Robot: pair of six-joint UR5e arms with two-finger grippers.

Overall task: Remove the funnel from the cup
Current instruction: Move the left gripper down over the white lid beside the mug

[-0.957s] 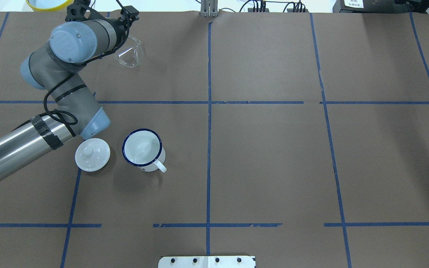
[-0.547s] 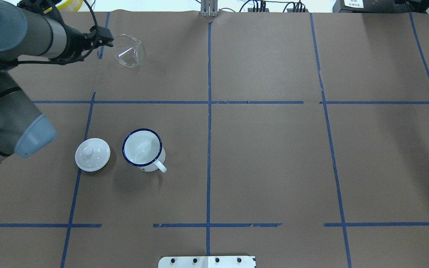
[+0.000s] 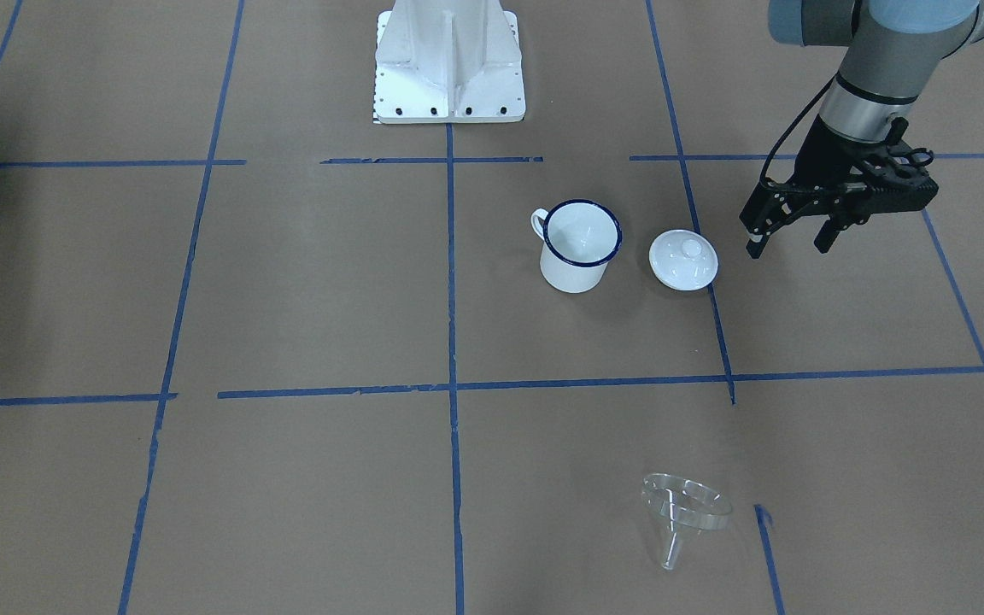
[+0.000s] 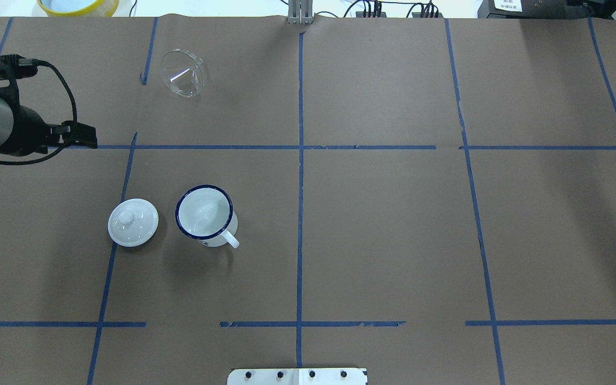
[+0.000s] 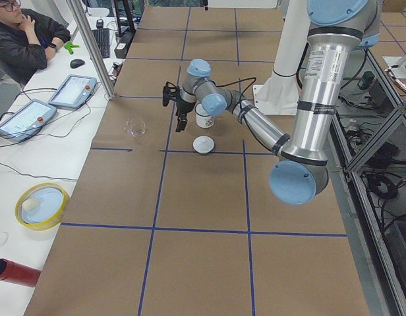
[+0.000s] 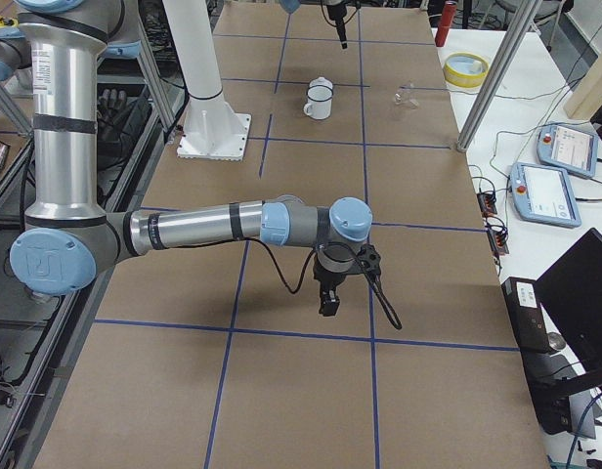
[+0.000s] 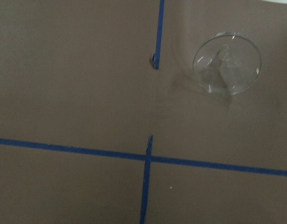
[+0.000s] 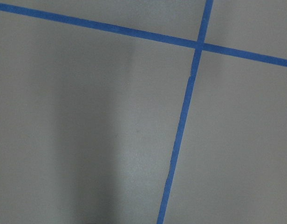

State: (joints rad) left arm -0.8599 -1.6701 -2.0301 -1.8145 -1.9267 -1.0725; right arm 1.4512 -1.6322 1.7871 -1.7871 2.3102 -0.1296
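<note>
Clear cone-shaped funnel (image 4: 182, 73): upper left in overhead view, well apart from white blue-rimmed enamel mug (image 4: 204, 214). Left gripper (image 3: 788, 248): jaws wide, empty; best raised away clear of mug.

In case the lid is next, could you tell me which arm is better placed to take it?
Left: the left hand hangs open near the white lid; the right hand is far from it.

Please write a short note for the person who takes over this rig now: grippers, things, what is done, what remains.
Left gripper: open, empty, in the air beside the lid.
Right gripper: empty, in the air; seen only from the side, whether open or closed cannot be told.
Funnel: on its side on the table, far from the cup, which stands upright and empty.
Done: funnel is out of the cup.
To do: seemingly nothing.
</note>
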